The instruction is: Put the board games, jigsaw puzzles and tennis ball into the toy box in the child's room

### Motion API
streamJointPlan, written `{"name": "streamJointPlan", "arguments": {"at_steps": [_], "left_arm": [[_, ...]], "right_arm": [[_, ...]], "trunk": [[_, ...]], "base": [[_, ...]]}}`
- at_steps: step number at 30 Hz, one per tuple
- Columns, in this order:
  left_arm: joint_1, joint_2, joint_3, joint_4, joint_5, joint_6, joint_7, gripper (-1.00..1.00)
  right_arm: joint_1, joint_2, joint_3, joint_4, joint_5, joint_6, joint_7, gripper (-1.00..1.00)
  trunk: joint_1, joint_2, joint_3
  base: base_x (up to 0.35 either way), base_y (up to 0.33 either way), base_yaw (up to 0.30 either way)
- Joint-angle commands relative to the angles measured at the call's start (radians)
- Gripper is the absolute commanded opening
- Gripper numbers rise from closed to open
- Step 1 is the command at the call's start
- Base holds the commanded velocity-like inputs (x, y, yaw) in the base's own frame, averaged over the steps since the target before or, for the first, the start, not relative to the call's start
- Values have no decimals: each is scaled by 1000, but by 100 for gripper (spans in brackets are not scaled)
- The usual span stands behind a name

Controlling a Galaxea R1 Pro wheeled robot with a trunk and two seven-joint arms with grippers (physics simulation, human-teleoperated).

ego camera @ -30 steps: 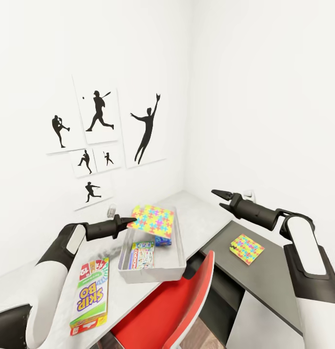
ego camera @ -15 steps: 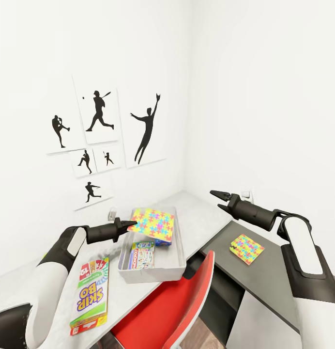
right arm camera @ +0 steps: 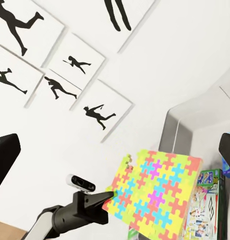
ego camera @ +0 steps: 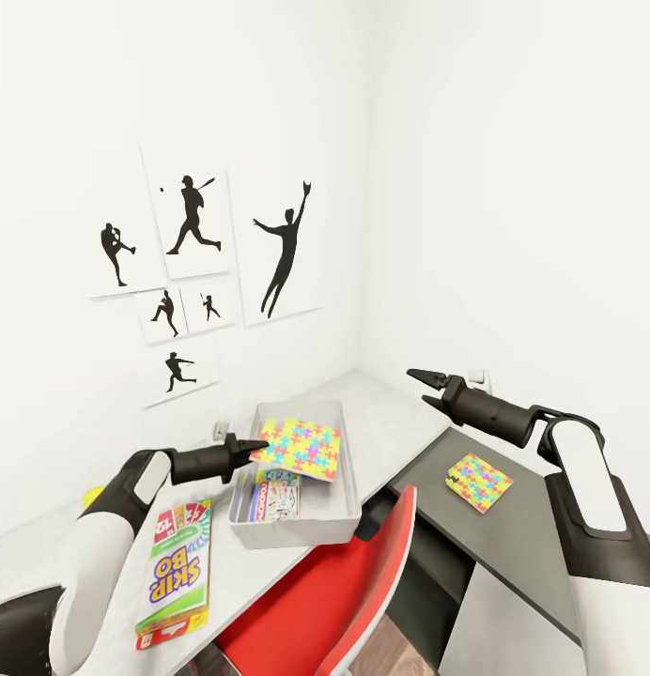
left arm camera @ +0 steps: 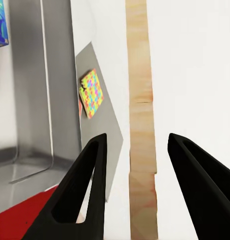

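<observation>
Puzzle square (ego camera: 300,445), held in my left pincer (ego camera: 259,444), hangs tilted over the toy box (ego camera: 339,521).

I see white walls (ego camera: 513,188) meeting in a corner, with black silhouette sports pictures (ego camera: 198,272) on the left one. A red chair (ego camera: 325,601) stands before a lower dark grey cabinet (ego camera: 438,512). The held puzzle's wood-coloured edge (left arm camera: 142,125) appears in my left wrist view.
</observation>
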Motion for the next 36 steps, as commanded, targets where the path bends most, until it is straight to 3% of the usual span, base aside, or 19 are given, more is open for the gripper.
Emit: {"name": "streamJointPlan", "arguments": {"at_steps": [1, 10, 19, 31, 36], "left_arm": [[-1, 0, 4, 2, -7, 2, -7, -100], [-1, 2, 17, 12, -7, 4, -2, -100], [-1, 3, 100, 36, -8, 4, 73, -100], [-1, 0, 105, 75, -14, -14, 93, -100], [-2, 0, 108, 110, -9, -65, 167, -100]], "right_arm": [[-1, 0, -1, -1, -8, 4, -7, 100], [-1, 0, 1, -1, -8, 4, -7, 100], [-2, 0, 10, -1, -9, 4, -7, 100], [-2, 0, 10, -2, -9, 4, -7, 100], [-2, 0, 10, -2, -9, 4, -7, 100]], "trunk": [[1, -2, -1], [1, -2, -1], [1, -2, -1], [1, -2, -1], [1, -2, -1]], "base": [[0, 0, 0], [0, 0, 0], [0, 0, 0], [0, 0, 0], [0, 0, 0]]}}
